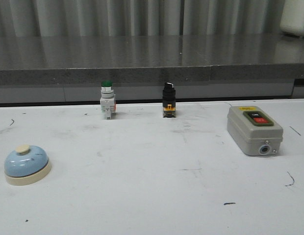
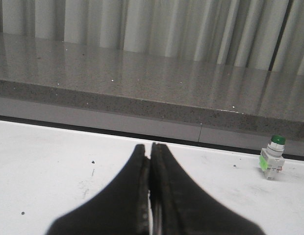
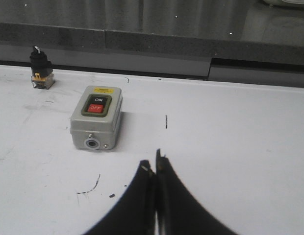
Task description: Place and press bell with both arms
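**Bell sits alone at the near left; both end effectors clenched and empty**

The bell (image 1: 27,165) rests upright on the white surface (image 1: 152,186) at the near left of the front view, blue dome on its cream base, cream knob on top. Nothing touches it, and neither arm shows in that view.

Along the far edge of the surface stand a green-capped push button (image 1: 107,105) and, to its right, a black selector switch (image 1: 168,105), the two well apart. Nearer and further right lies a grey switch box (image 1: 254,129) with a black ON button and a red OFF button.

The left end effector (image 2: 150,166) is clenched, its dark fingers pressed together with nothing between them, above bare surface. The right end effector (image 3: 154,174) is likewise closed tight and empty, with the switch box near it.
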